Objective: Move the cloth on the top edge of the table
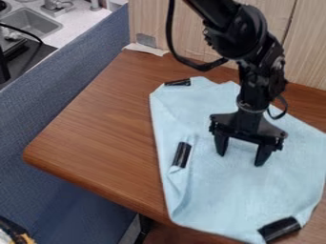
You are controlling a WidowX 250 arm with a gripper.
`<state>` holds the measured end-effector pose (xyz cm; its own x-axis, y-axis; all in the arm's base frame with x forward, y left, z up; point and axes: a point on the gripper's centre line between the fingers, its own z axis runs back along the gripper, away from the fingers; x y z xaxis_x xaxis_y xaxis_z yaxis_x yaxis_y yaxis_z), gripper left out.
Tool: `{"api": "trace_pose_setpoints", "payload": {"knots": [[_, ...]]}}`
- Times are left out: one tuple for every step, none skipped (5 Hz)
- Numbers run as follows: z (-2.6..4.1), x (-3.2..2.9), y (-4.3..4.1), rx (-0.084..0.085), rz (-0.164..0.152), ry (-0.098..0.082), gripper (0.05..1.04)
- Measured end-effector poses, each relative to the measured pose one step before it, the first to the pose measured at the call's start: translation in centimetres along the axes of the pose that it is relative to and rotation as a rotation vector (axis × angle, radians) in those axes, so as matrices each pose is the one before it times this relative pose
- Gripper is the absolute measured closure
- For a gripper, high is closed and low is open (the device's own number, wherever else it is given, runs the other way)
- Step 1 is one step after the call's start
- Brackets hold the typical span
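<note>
My gripper [240, 160] hangs over the light blue cloth [213, 200], its two fingers spread apart and pointing down, with nothing visible between them but cloth below. Whether the tips touch the cloth I cannot tell. The cloth lies mostly flat over the right part of the brown wooden table [105, 138], with a fold along its left side. Pieces of black tape mark it at the upper left, the left middle and the lower right corner. The arm and gripper hide part of its upper right.
A wood-panelled wall [197, 38] stands behind the table's top edge, with a whitish strip [145, 49] at the far left corner. Blue padding [70, 95] borders the table's left side. Beyond it are a grey sink [28, 24] and a black stove part.
</note>
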<state>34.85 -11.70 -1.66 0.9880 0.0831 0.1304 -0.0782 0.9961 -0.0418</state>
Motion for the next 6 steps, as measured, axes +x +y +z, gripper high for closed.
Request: {"api": "trace_pose_setpoints", "payload": {"knots": [[-0.142, 2.478, 1.27, 0.0211, 0.0156, -0.0097, 0.083], [-0.157, 1.789, 1.694, 0.016, 0.0396, -0.0079, 0.083], [-0.071, 1.005, 2.172, 0.0203, 0.0504, -0.0006, 0.085], [-0.021, 0.595, 1.385, 0.0033, 0.0265, -0.0006, 0.085], [0.114, -0.259, 0.049, 0.0049, -0.0154, 0.0229, 0.085], [0.101, -0.354, -0.346, -0.0078, -0.0181, 0.0191, 0.084]]}}
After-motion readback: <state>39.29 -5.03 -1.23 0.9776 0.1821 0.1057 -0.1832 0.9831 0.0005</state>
